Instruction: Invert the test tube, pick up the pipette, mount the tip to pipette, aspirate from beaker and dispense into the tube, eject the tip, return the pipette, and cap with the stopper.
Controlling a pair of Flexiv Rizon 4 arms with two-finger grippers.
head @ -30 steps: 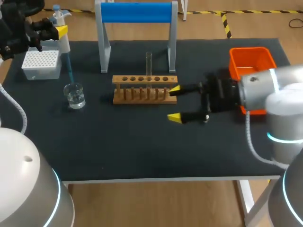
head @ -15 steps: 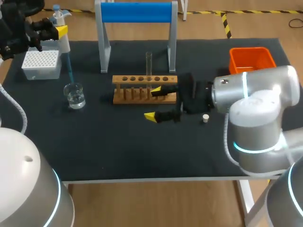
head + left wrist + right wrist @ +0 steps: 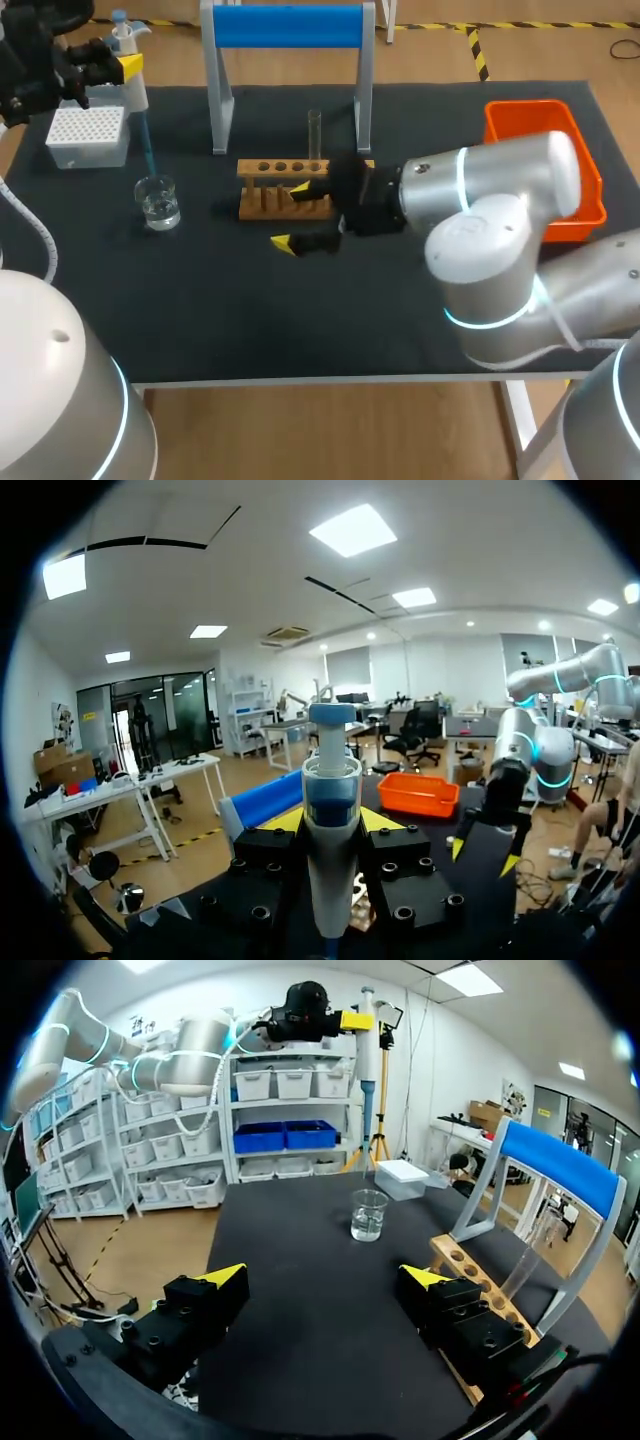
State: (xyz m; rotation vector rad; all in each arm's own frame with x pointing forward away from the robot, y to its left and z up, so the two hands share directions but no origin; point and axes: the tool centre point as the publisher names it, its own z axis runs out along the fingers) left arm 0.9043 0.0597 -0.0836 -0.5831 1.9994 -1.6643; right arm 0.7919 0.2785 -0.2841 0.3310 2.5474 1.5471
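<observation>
The right tool (image 3: pixel 291 215) is released and spread wide with nothing between its 2 yellow-tipped fingers. It is moving well above the black tabletop (image 3: pixel 250 310) in front of the wooden rack (image 3: pixel 270 190). 1 finger overlaps the rack's front edge, and I cannot tell whether it touches.

The test tube (image 3: pixel 314 135) stands upright in the rack, behind that finger.

The left tool (image 3: pixel 125 65) is clenched on the pipette (image 3: pixel 133 95), held upright. Its blue tip (image 3: pixel 147 150) points down at the beaker (image 3: pixel 158 200) of clear liquid.

A white tip box (image 3: pixel 88 135) sits beside the beaker. A blue-topped stand (image 3: pixel 288 25) rises behind the rack, and an orange bin (image 3: pixel 535 125) is at the tabletop's right end.
</observation>
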